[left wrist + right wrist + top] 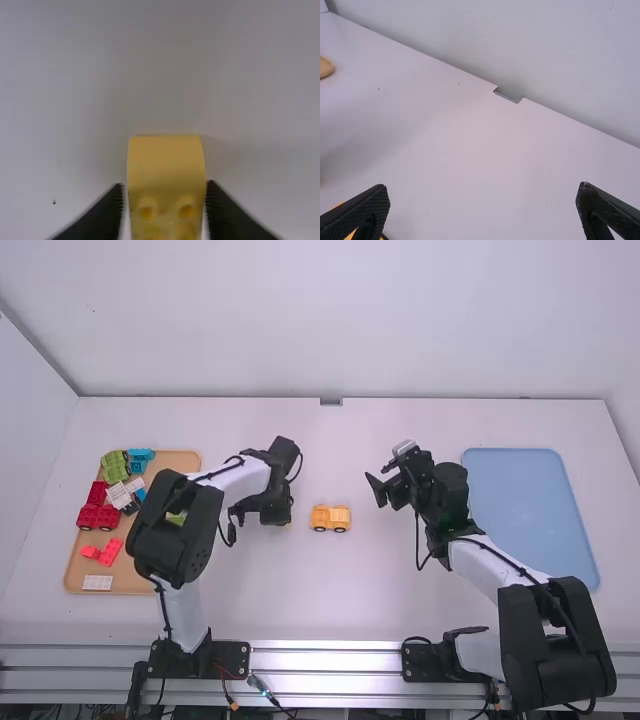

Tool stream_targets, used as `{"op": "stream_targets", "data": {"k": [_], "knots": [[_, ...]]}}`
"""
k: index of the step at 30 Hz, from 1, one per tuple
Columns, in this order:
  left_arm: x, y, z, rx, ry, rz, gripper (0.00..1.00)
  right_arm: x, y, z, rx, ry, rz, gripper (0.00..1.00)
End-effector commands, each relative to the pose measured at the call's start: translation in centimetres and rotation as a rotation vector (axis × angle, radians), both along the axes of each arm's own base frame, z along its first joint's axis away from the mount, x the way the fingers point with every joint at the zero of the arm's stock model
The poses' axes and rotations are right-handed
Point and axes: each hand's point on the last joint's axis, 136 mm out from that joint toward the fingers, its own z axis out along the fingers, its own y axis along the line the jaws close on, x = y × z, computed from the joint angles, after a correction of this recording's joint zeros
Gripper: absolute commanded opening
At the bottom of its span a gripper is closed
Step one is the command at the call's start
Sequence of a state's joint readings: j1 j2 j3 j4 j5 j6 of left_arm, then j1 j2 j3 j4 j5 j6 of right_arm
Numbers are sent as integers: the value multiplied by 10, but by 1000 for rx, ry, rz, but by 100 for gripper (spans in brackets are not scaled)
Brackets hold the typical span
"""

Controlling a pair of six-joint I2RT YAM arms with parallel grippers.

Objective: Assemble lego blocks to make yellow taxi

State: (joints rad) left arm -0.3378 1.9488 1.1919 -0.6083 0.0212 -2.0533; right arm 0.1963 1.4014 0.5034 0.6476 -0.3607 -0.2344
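With the left claw (164, 200) pinching the yellow block (166, 162) left of centre in the high view and the right claw (482, 188) gaping, the unbraced yellow wheeled base (331, 518) at mid-frame could roll across the desk (340, 590) if the block meets it askew.

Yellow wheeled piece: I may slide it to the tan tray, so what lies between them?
In the high view, the left gripper is between the yellow wheeled piece and the tan tray; the left wrist view shows a yellow block between its fingers.
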Motion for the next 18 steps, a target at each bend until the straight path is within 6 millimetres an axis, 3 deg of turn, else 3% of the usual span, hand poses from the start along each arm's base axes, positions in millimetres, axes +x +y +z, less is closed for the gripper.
{"op": "stream_targets", "data": {"k": [1,2,3,13,18], "knots": [[0,3,-6,16,3,-27,88,-4,1,4,6,-11,7,99],[2,1,-6,15,-8,-56,99,-3,0,4,6,-11,5,99],[2,0,-6,14,-9,-59,100,-3,0,4,6,-11,4,99],[1,13,1,64,17,-62,99,-4,1,4,6,-10,7,98],[11,5,23,66,9,-242,100,-4,1,4,6,-10,7,99]]}}
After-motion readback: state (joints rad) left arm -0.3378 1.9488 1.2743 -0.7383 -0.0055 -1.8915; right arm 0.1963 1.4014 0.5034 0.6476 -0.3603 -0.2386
